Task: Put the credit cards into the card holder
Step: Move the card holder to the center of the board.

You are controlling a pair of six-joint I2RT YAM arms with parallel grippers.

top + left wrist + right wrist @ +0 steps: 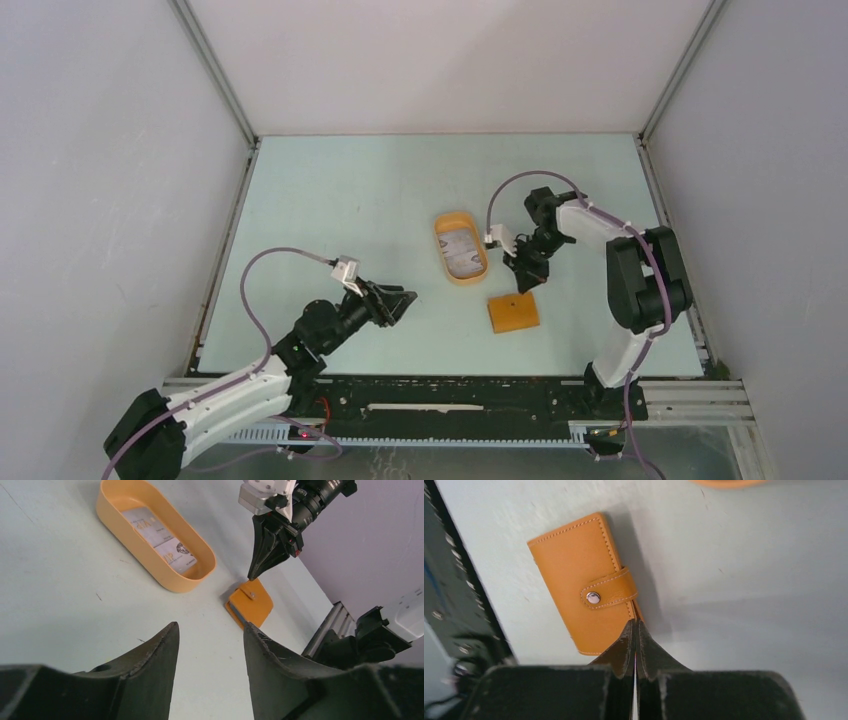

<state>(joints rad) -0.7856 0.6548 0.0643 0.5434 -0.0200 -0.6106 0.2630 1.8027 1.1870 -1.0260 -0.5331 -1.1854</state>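
Right claw (634, 626) clenched tight bottom-center, tips touching the edge of the tan stitched holder (569, 575), strap snapped closed; left claw (210, 627) spread apart.

Top camera: fixed high behind my bases, looking down and forward over whole desk (340, 190), left arm (230, 395) and right arm (630, 285) in frame, far view. Left wrist camera: low over desk, looking out between my left jaws toward orange oval tray (170, 582), card holder (252, 605), right arm. Right wrist camera: close, looking down past my right jaws onto card holder. All three share card holder.
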